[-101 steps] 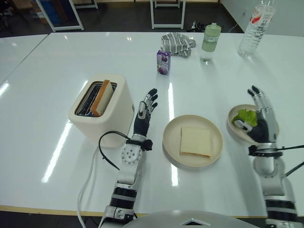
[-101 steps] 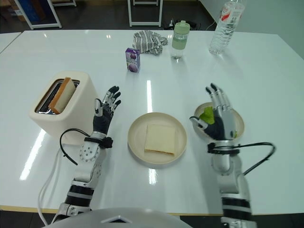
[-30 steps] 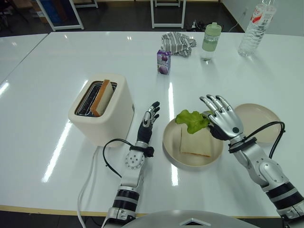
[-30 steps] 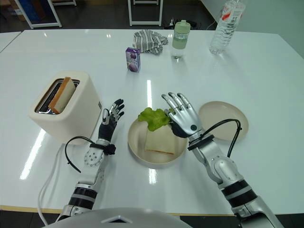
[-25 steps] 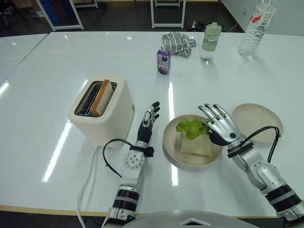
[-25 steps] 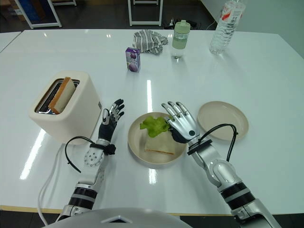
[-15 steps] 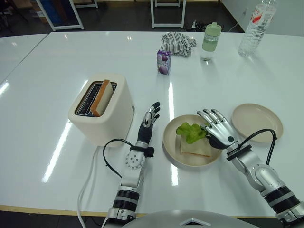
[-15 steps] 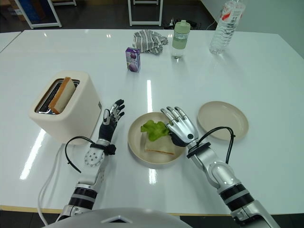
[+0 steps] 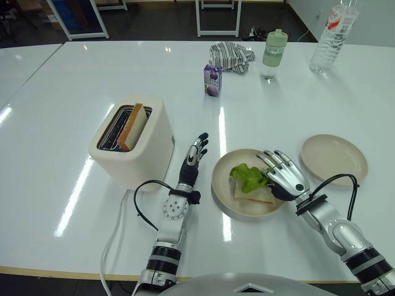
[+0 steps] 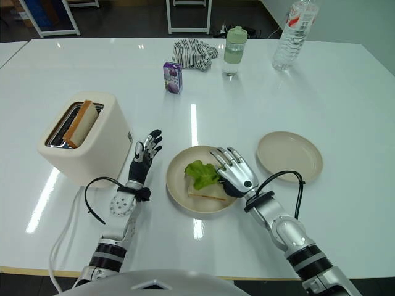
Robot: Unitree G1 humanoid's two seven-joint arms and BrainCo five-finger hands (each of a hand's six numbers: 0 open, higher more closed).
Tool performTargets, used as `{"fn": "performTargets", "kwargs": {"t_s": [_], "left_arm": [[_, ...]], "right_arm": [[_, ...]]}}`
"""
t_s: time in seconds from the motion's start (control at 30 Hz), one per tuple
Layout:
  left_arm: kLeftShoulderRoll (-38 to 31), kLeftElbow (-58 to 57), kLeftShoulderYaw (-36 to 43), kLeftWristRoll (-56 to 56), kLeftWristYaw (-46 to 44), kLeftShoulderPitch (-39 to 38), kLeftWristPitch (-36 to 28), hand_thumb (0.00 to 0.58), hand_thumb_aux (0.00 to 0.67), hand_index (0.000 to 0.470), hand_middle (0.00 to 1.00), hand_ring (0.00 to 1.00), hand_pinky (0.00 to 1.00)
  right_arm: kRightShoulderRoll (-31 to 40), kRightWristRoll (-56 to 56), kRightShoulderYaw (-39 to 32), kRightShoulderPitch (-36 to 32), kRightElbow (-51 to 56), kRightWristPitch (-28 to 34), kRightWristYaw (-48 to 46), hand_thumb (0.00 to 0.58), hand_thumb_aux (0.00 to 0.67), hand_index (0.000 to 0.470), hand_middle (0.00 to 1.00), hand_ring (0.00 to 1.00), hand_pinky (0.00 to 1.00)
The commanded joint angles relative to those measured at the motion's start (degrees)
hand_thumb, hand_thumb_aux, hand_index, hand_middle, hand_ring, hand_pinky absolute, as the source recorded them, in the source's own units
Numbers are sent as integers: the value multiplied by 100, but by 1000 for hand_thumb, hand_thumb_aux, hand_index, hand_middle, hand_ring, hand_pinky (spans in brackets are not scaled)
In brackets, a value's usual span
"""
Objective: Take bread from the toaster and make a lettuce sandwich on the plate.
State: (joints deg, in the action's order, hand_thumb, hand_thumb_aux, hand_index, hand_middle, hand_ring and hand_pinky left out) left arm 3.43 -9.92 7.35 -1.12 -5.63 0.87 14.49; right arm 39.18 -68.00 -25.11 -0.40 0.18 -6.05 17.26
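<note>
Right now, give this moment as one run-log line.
right hand: holds lettuce on bread slice, plate | left hand: open, beside plate | toaster: second slice inside

Bright, even light from overhead; long white glare streaks on the glossy table; soft shadows only.

1. A glossy white surface spans the view, streaked with bright light reflections.
2. A second white table stands just beside it on the left.
3. Behind lie dark floor and a white metal frame.
</note>
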Motion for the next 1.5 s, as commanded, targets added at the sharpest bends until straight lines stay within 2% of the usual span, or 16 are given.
{"fn": "performTargets", "kwargs": {"t_s": [0.03,0.07,0.1,0.3,0.43,0.5,0.53,0.57,0.63,0.7,0.8,0.9,1.0,1.1,1.23,1.5], "left_arm": [[12,-46,16,30,-9,7,-78,0,0,0,0,0,0],[10,-46,14,28,-11,9,-79,0,0,0,0,0,0],[8,-45,11,27,-12,8,-79,0,0,0,0,0,0],[-12,-36,5,22,-35,22,-99,0,0,0,0,0,0],[-41,33,-9,48,-30,-5,-89,0,0,0,0,0,0],[-66,186,27,129,-7,-56,-43,0,0,0,0,0,0],[-102,314,68,233,18,-86,-4,0,0,0,0,0,0],[-171,587,111,410,62,-132,63,0,0,0,0,0,0],[-327,1227,113,781,166,-199,144,0,0,0,0,0,0],[-573,2039,-113,1303,303,-208,220,0,0,0,0,0,0],[-1127,2905,-722,2491,710,-94,357,0,0,0,0,0,0],[-1707,3353,-1523,3380,1040,16,104,0,0,0,0,0,0],[-2345,3176,-2219,4459,1389,34,-536,0,0,0,0,0,0],[-2739,2764,-2466,4977,1651,-106,-829,0,0,0,0,0,0],[-2997,2439,-2395,5242,1656,-462,-1011,0,0,0,0,0,0],[-2981,2144,-2006,5091,1468,-802,-1221,0,0,0,0,0,0]], "right_arm": [[168,-87,54,148,-102,-14,-118,438,339,238,0,0,0],[191,-81,64,180,-118,-19,-133,374,271,190,0,0,0],[213,-75,80,210,-133,-21,-137,357,255,179,0,0,0],[437,125,371,526,-523,-73,-232,346,244,171,0,0,0],[468,1610,1179,900,-1148,-538,-420,357,255,179,0,0,0],[167,2977,1719,976,-1372,-794,-574,288,194,136,0,0,0],[-41,3660,1941,1006,-1481,-860,-657,183,116,81,0,0,0],[-335,4470,2138,1053,-1625,-845,-773,9,5,4,0,0,0],[-780,5625,2390,1134,-1803,-713,-968,0,0,0,0,0,0],[-1122,6308,2536,1156,-1827,-549,-1088,0,0,0,0,0,0],[-1433,6705,2618,1133,-1736,-470,-1167,0,0,0,0,0,0],[-1669,6706,2604,1138,-1588,-475,-1253,0,0,0,0,0,0],[-1857,6576,2596,1159,-1505,-501,-1338,0,0,0,0,0,0],[-1950,6478,2624,1131,-1450,-519,-1395,0,0,0,0,0,0],[-2007,6410,2687,1124,-1415,-546,-1484,0,0,0,0,0,0],[-2130,6362,2825,1211,-1383,-578,-1634,0,0,0,0,0,0]]}}
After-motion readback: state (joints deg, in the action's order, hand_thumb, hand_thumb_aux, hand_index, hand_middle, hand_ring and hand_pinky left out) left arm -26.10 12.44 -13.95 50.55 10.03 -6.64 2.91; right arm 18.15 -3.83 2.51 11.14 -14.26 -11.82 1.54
